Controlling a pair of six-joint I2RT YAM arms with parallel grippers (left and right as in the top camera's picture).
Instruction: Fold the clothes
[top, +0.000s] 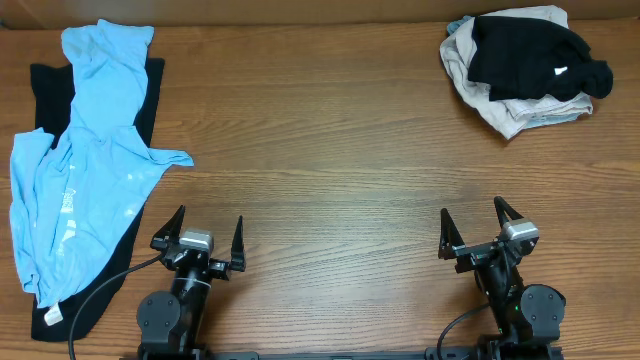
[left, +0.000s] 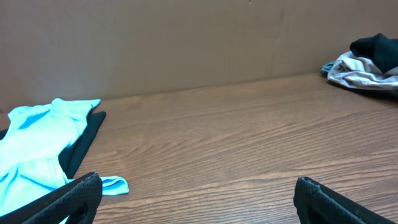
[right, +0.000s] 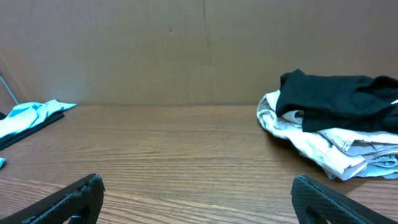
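Observation:
A light blue T-shirt (top: 90, 170) lies crumpled along the table's left side, on top of a long black garment (top: 45, 90) with a white tag at its near end. The T-shirt also shows in the left wrist view (left: 31, 143) and the right wrist view (right: 31, 112). My left gripper (top: 210, 222) (left: 196, 186) is open and empty near the front edge, just right of the T-shirt. My right gripper (top: 471, 215) (right: 196, 183) is open and empty at the front right, over bare wood.
At the back right a crumpled black garment (top: 525, 55) (right: 336, 102) with a small white logo lies on beige and white clothes (top: 500, 110) (right: 336, 143). The wooden table (top: 330, 150) ends at a brown cardboard wall (left: 186, 43) at the back.

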